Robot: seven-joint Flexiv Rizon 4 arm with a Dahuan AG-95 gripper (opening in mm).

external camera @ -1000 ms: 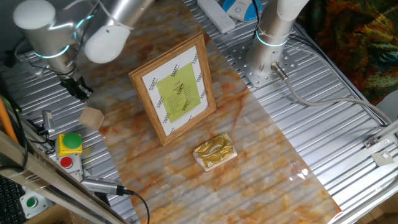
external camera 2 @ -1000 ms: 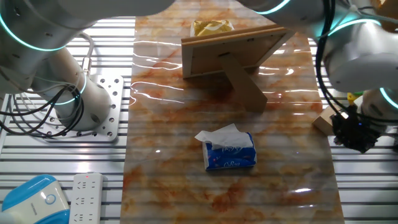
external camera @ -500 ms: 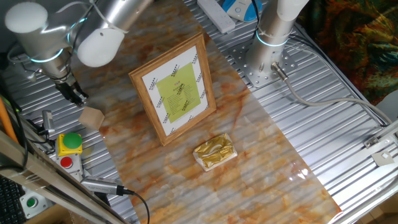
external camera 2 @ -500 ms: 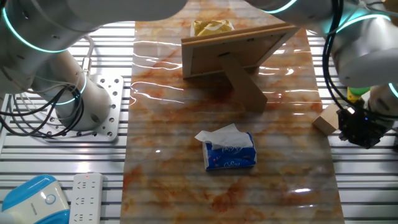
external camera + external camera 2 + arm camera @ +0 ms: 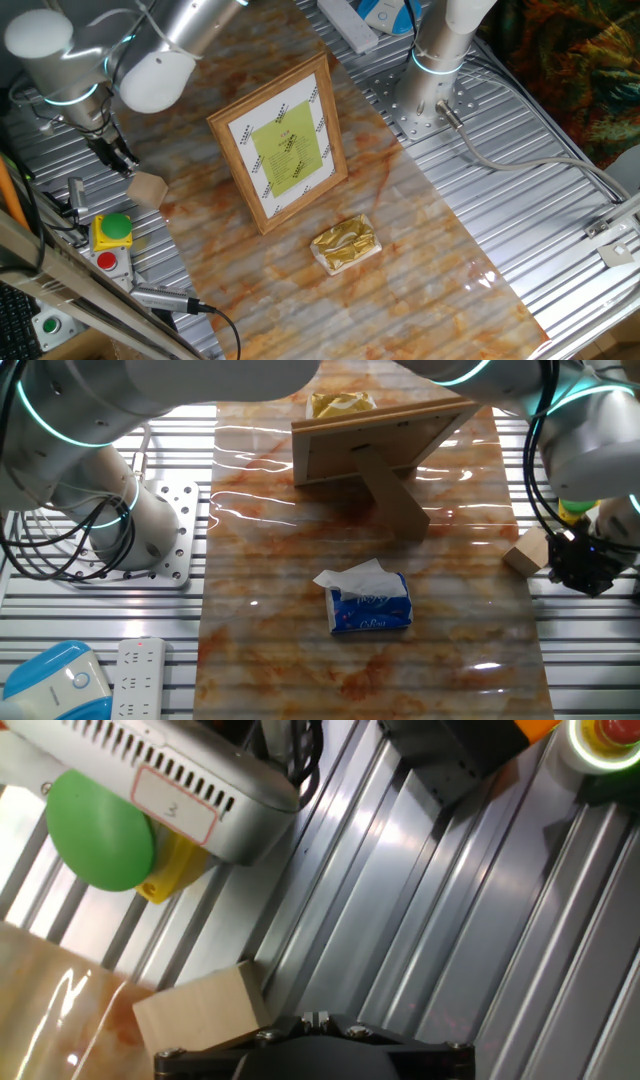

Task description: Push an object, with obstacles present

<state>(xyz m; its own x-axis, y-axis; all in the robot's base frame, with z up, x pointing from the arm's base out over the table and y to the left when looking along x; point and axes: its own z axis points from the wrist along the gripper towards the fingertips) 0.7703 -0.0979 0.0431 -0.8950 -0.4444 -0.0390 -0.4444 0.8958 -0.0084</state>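
Your push has hardly begun, as far as these pictures let you judge. The wooden block (image 5: pixel 148 187) sits at the left of one fixed view, at the very edge of the marbled mat (image 5: pixel 400 240) where it meets the ribbed metal counter (image 5: pixel 560 230), just above the yellow button box (image 5: pixel 112 233). In the other fixed view the wooden block (image 5: pixel 527 551) shows at the right edge of the mat, with the tool (image 5: pixel 581 563) right beside it on its outer side. Whether they touch you cannot tell from either fixed view.

In the hand view the wooden block (image 5: pixel 203 1010) lies at the lower left, half on the mat and half over the ribbed metal, close against the dark body of the tool at the bottom edge. The tool (image 5: pixel 112 155) is clenched.

Both obstacles are well apart from the block: the picture frame (image 5: pixel 281 143) stands upright at mid-mat, and the gold foil packet (image 5: pixel 344 243) lies below it. Nearly all of the travel is probably still ahead, and any inward path will need to stay clear of those two things.
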